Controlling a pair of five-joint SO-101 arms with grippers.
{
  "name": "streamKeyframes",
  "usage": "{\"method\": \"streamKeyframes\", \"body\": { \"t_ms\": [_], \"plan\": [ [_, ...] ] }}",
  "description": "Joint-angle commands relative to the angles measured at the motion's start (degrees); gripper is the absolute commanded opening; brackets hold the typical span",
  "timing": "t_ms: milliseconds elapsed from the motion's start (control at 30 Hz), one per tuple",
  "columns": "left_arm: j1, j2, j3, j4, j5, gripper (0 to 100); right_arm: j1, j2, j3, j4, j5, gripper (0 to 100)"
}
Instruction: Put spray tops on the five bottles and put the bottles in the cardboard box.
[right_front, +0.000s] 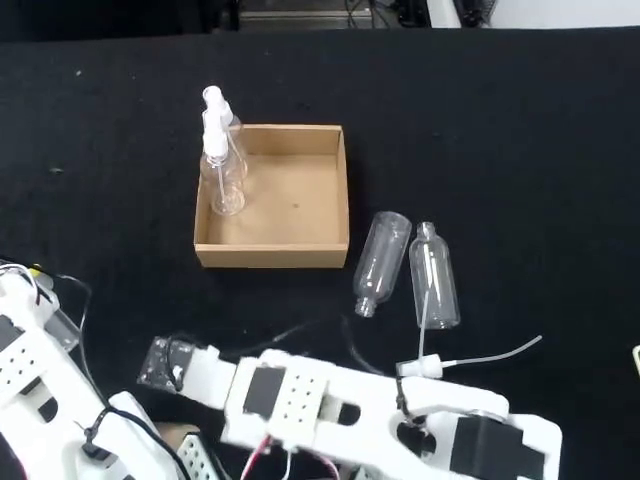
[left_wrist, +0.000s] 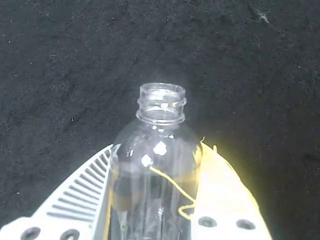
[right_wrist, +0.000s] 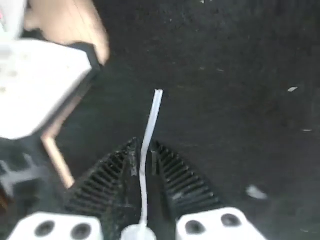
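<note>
OK, high view: the cardboard box sits mid-table on the black cloth. Two capped bottles stand upright inside at its left wall, spray tops on. Two uncapped bottles lie on their sides just right of the box, next to each other. A loose spray top lies near them, right at the white arm along the near edge, with thin tubes running off it. Left wrist view: the left gripper is clamped on an open-necked bottle, fingers on both flanks, neck sticking out past the tips. Right wrist view: the right gripper pinches the dip tube of a held spray top. The tube pokes out beyond the tips and the white head sits back between the fingers.
</note>
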Motion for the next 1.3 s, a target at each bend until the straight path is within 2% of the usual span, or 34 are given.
{"method": "streamKeyframes", "body": {
  "t_ms": [0,233,333,433,533,667,733,800,900,1033,1200,1267],
  "plan": [
    [-0.3,-1.1,-2.8,-1.1,0.5,3,8.8,-0.3,-3.5,2.9,5.8,1.0],
    [-0.3,-1.1,-2.7,-1.1,0.4,3,32.7,-0.3,-15.5,9.8,17.7,1.0],
    [-0.3,-1.1,-2.2,-1.3,0.4,3,38.4,-0.3,-21.5,12.7,22.3,1.0],
    [-0.3,-1.1,-1.6,-1.5,0.3,3,37.1,-0.3,-24.2,15.6,20.5,1.1],
    [-0.3,-1.1,-1.6,-1.5,0.3,3,30.1,-0.3,-24.0,18.6,16.2,2.8],
    [-0.3,-1.1,-1.5,-1.5,0.3,3,20.7,-0.9,-22.5,21.3,11.8,20.1],
    [-0.4,-1.1,-1.5,-1.5,0.3,3,17.1,-2.1,-21.1,21.4,11.9,30.2],
    [-0.4,-1.1,-1.5,-1.5,0.3,3,14.9,-4.2,-20.5,22.9,11.7,35.6],
    [-0.4,-1.1,-1.5,-1.5,0.3,3,15.2,-9.8,-21.0,27.8,12.4,34.2],
    [-0.3,-1.1,-1.5,-1.5,0.3,3,17.6,-18.8,-14.5,32.9,18.5,32.8],
    [0.0,-1.1,-1.5,-1.5,0.3,3,24.0,-26.2,3.8,21.1,24.1,27.9],
    [0.0,-1.1,-1.5,-1.2,0.3,3,28.5,-26.9,5.8,19.4,27.6,24.9]
  ]
}}
